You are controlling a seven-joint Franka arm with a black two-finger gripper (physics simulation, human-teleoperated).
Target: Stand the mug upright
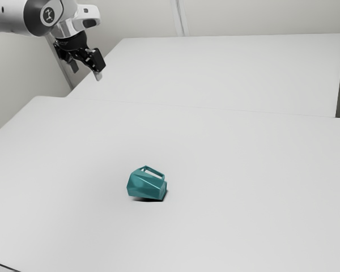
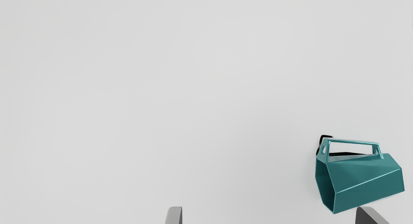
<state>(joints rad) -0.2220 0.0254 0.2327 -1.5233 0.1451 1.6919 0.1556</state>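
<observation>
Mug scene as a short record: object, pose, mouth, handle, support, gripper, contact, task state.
object: teal faceted mug
pose: lying on its side
mouth: open end faces sideways
handle: squared loop along the body
support: white table
gripper: open, empty, raised above table
contact: none between gripper and mug
task state: mug not upright

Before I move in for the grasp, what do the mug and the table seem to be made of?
The mug looks like glazed ceramic or enamelled metal, smooth and fairly glossy: bright lines run along its faceted edges. Hard plastic is possible too.

The table looks like laminate or painted board, matte and pale: its surface has no grain and only soft shading.
</observation>
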